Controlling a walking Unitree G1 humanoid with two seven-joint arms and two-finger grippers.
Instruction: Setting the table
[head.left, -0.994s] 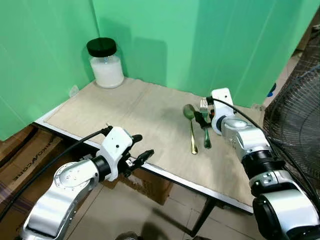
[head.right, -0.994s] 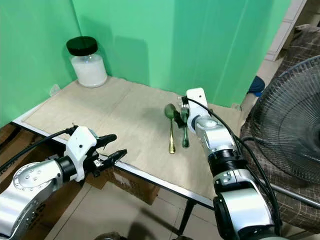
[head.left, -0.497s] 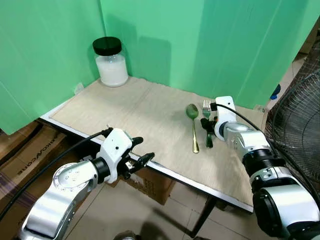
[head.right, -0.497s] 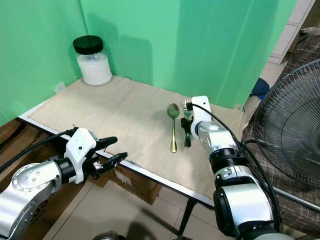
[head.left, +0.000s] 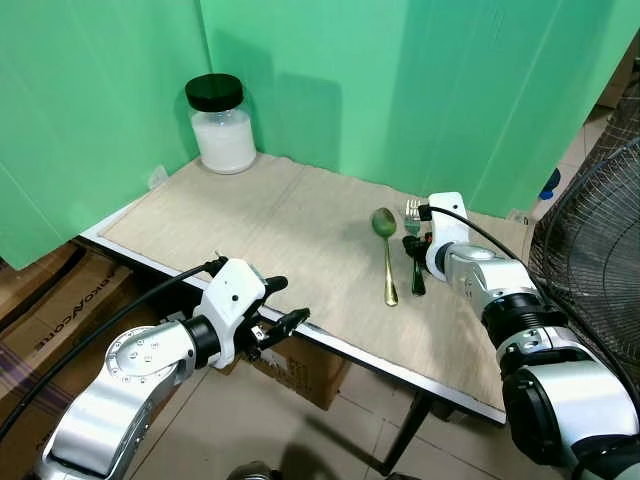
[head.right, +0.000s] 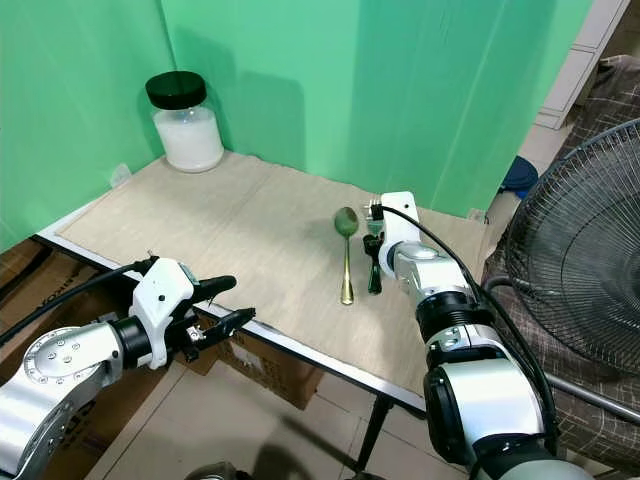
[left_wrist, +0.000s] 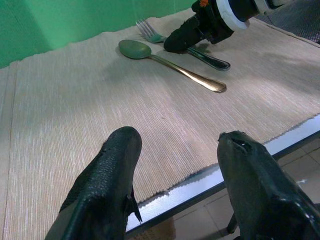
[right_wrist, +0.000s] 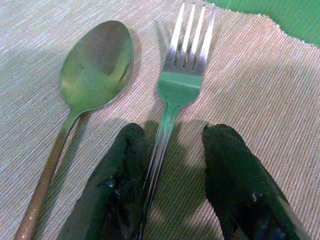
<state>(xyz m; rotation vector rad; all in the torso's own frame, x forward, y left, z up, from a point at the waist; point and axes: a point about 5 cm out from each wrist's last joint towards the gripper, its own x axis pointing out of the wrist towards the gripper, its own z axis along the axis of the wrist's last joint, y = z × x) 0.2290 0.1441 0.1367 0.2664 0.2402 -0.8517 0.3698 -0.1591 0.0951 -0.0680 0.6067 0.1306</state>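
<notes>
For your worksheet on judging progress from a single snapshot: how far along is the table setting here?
Done: a spoon and a fork lie side by side on the mat.

In hand: the right hand is low over the fork's handle, open, one finger on each side.

Left: no plate or cup is laid. A lidded jar stands at the far corner. The left hand waits open at the table's near edge.

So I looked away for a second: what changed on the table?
Little. The camera shifted early on. The right gripper has come down low over the fork, fingers open either side of its handle, not closed. The spoon, jar and left gripper at the near edge are as before.
</notes>
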